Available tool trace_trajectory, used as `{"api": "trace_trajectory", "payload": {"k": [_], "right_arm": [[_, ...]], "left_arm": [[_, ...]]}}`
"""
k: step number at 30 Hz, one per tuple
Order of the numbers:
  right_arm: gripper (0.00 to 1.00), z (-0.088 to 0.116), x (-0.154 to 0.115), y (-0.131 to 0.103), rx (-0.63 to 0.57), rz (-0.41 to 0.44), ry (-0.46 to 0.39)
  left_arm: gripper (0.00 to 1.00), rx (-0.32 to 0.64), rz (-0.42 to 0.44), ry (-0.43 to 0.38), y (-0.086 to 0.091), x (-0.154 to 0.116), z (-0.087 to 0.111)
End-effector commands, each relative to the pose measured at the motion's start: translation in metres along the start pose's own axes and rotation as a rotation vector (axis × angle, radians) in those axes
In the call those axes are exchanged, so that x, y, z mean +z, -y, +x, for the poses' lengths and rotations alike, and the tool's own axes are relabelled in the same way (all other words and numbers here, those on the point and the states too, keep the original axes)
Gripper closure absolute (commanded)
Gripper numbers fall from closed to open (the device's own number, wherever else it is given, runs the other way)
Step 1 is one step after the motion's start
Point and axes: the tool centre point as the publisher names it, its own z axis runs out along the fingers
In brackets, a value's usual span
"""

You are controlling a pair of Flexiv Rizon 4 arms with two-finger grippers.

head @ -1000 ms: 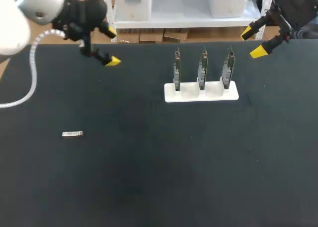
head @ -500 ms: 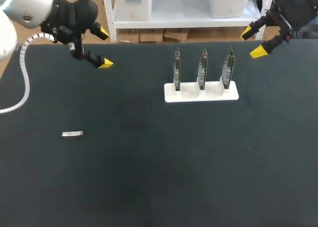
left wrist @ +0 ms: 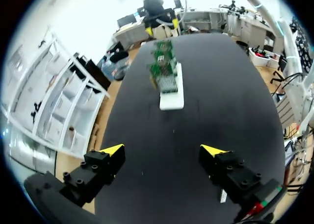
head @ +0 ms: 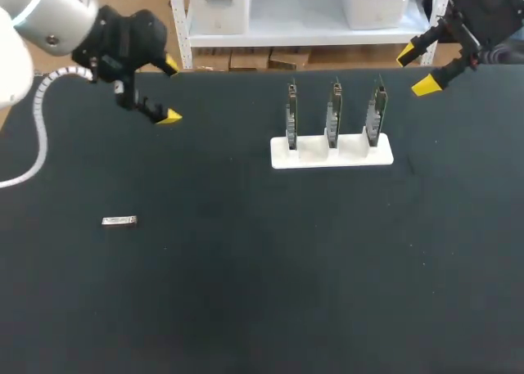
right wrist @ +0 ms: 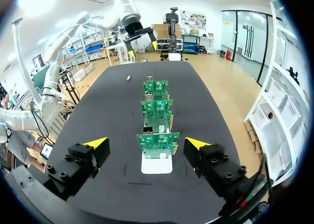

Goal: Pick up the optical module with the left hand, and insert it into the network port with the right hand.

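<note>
The optical module (head: 119,221), a small silver bar, lies flat on the black table (head: 246,292) at the left; from the right wrist it is a far speck (right wrist: 128,78). My left gripper (head: 169,91) hangs open over the table's back left, well behind the module, with nothing between its fingers (left wrist: 163,150). My right gripper (head: 416,69) stands open at the back right, behind the stand, and is empty (right wrist: 147,143). Three upright green circuit boards (head: 333,114) with network ports sit in a white stand (head: 332,155), directly ahead of the right gripper (right wrist: 158,144).
From the left wrist, the stand with its boards (left wrist: 167,82) lies ahead across bare black tabletop, and my right gripper (left wrist: 161,28) shows beyond it. The table's back edge runs just behind both grippers.
My left gripper has shifted slightly left and toward the front of the table, staying open. The right arm, the module and the boards have not moved.
</note>
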Motion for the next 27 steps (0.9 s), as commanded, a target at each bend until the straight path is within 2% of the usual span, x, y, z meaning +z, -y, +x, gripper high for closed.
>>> {"api": "trace_trajectory", "payload": {"k": [1,8,12,17,21,27], "right_arm": [[0.0,0.0,0.0,-0.001,0.0,0.002,0.001],[0.0,0.0,0.0,-0.001,0.0,0.002,0.001],[0.0,0.0,0.0,-0.001,0.0,0.002,0.001],[0.0,0.0,0.0,-0.001,0.0,0.002,0.001],[0.0,0.0,0.0,-0.001,0.0,0.002,0.001],[0.0,0.0,0.0,-0.001,0.0,0.002,0.001]], "left_arm": [[0.0,-0.039,-0.007,-0.051,0.004,-0.009,0.026],[0.0,0.007,0.027,-0.13,0.019,-0.015,0.075],[0.0,0.055,0.042,-0.191,0.027,-0.021,0.093],[0.0,0.037,0.068,-0.237,0.033,-0.024,0.112],[0.0,0.023,0.077,-0.254,0.04,-0.026,0.121],[0.0,0.018,0.073,-0.233,0.041,-0.027,0.118]]}}
